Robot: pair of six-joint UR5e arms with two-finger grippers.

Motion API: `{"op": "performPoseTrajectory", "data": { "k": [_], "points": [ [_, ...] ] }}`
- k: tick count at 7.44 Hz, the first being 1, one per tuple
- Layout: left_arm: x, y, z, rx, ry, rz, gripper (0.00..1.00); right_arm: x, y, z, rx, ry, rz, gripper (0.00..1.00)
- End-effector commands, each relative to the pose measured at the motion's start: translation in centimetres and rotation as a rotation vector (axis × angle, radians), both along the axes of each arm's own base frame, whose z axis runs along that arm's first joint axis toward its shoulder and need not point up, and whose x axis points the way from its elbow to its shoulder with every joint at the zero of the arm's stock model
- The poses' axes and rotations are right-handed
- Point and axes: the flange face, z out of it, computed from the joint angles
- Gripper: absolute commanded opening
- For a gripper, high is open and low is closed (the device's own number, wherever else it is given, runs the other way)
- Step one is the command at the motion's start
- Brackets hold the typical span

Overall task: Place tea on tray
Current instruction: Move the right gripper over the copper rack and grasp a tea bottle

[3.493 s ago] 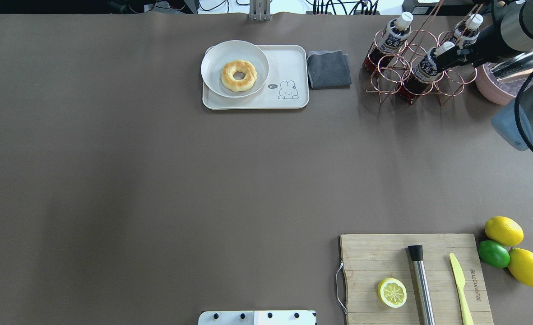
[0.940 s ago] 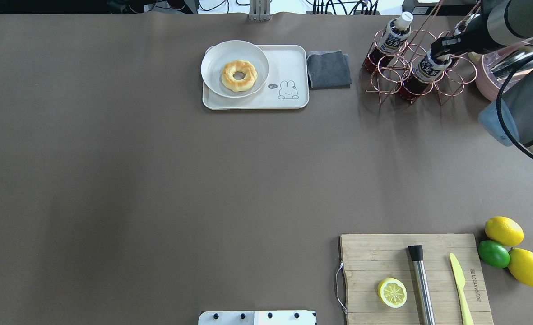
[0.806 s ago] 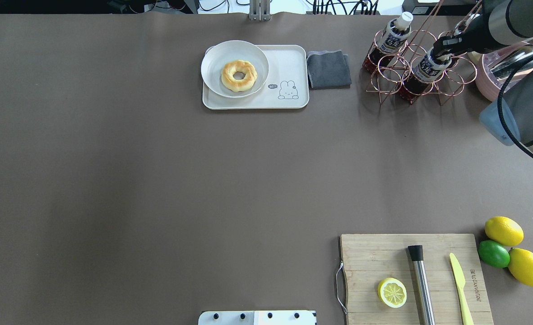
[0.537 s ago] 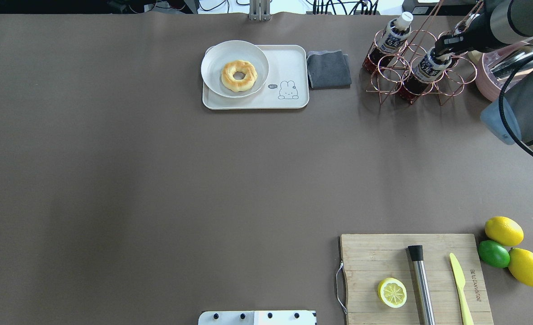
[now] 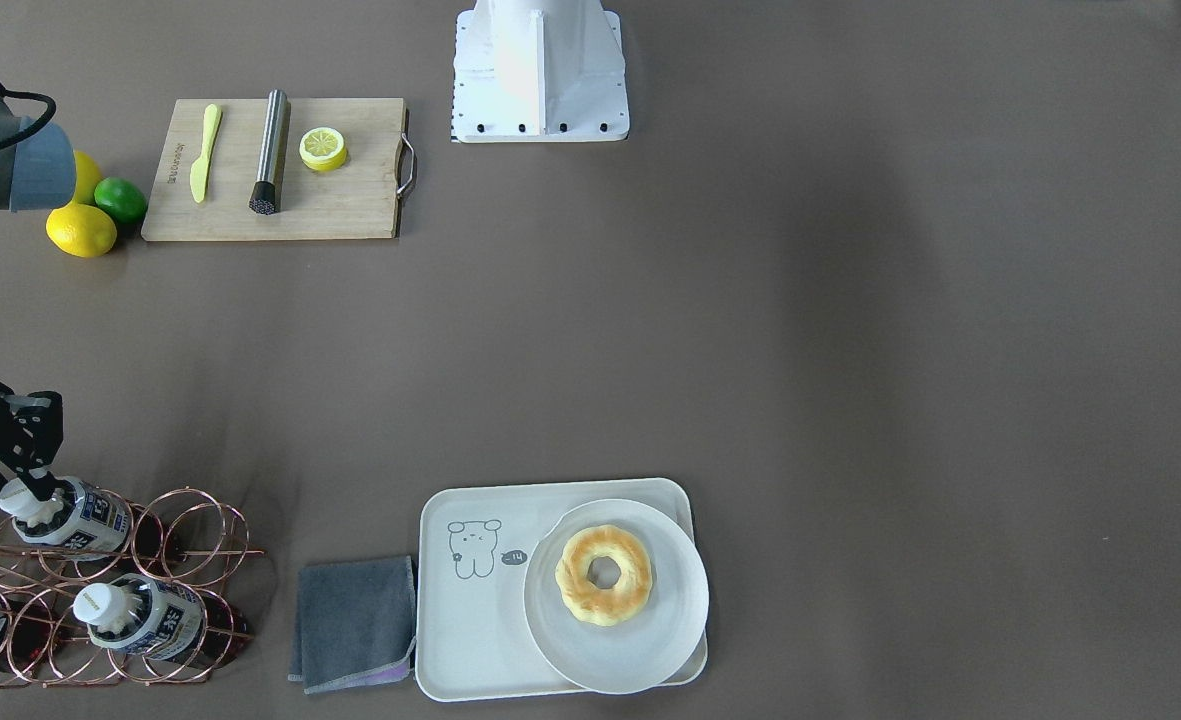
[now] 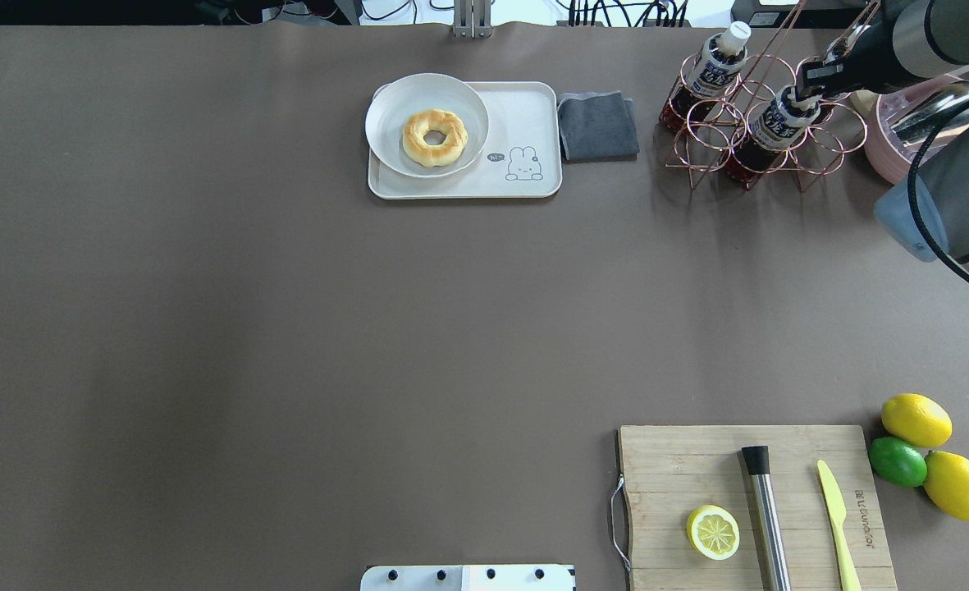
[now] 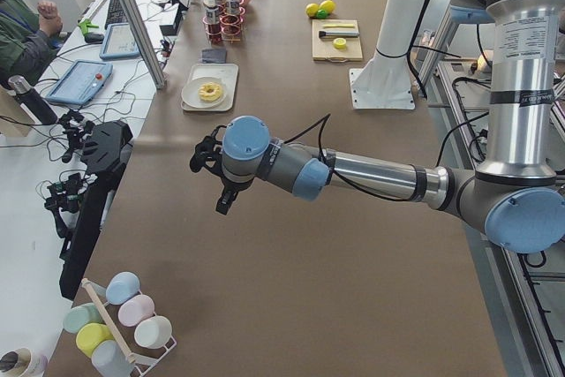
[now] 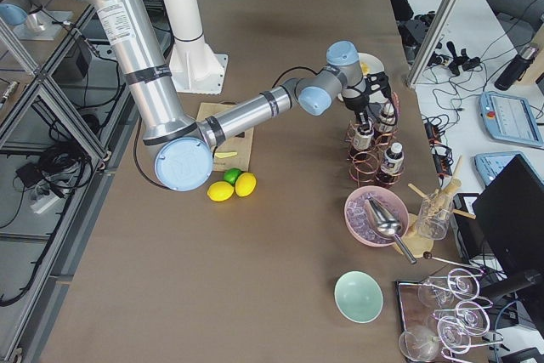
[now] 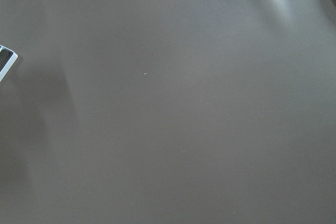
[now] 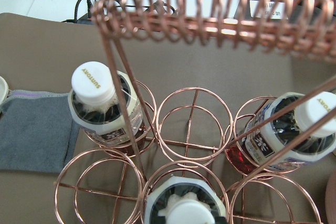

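Note:
The tea (image 6: 778, 123) is a small bottle of red-brown liquid standing in a copper wire rack (image 6: 812, 152) at the far right. My right gripper (image 6: 812, 80) hangs directly over its white cap (image 5: 25, 497), closing, with one finger on each side of the cap. In the right wrist view the same cap (image 10: 185, 211) sits at the bottom edge, and two identical bottles (image 10: 102, 103) (image 10: 302, 129) stand behind it. The cream tray (image 6: 525, 111) lies at the far centre. My left gripper (image 7: 222, 193) shows only in the left side view, above bare table; I cannot tell its state.
A white plate (image 6: 387, 107) with a doughnut (image 6: 435, 137) covers the tray's left half. A grey cloth (image 6: 597, 125) lies between tray and rack. A pink bowl (image 6: 902, 160) stands right of the rack. A cutting board (image 6: 681, 468) and lemons (image 6: 916, 419) are near right.
My right gripper moved from beside the bottle's cap to over it, then crept slightly toward the table's far side. The bottle stays in the rack.

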Motion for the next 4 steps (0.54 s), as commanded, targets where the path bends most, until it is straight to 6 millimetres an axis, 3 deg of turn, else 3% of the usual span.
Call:
{"op": "performPoseTrajectory", "data": {
  "k": [1, 4],
  "points": [
    [0.0, 0.0, 0.1, 0.0, 0.0, 0.001, 0.98, 0.8, -0.4, -0.5, 0.006, -0.007, 0.008, 0.0],
    [0.0, 0.0, 0.2, 0.002, 0.0, 0.0, 0.98, 2.9, -0.4, -2.2, 0.026, -0.041, 0.012, 0.0]
  ]
}}
